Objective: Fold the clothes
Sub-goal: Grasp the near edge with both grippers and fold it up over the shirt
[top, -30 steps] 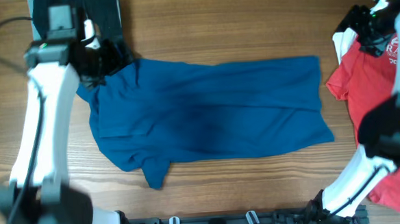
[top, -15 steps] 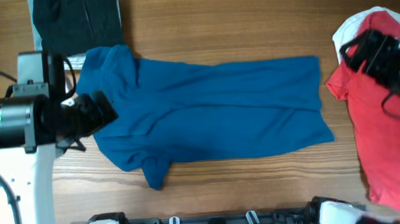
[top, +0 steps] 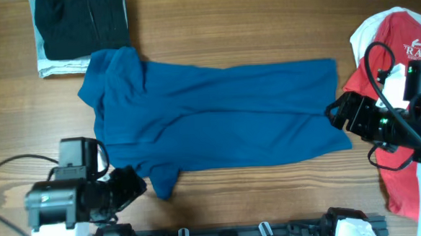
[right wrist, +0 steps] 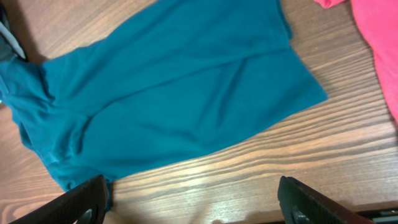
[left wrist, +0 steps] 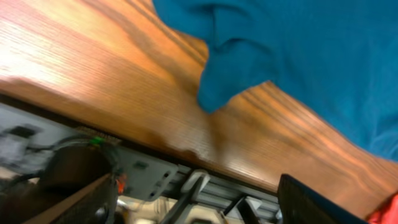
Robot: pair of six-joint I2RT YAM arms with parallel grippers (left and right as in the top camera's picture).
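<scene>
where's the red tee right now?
Overhead view: the red T-shirt with white chest lettering lies at the wooden table's right edge, over a white garment, just right of the plain dark blue short-sleeved shirt.

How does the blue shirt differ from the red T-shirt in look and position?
The blue shirt is plain; the red T-shirt has white lettering. The blue shirt lies spread flat mid-table; the red T-shirt lies at the right edge, partly hidden by the right arm. Both rest on the wooden table.
</scene>
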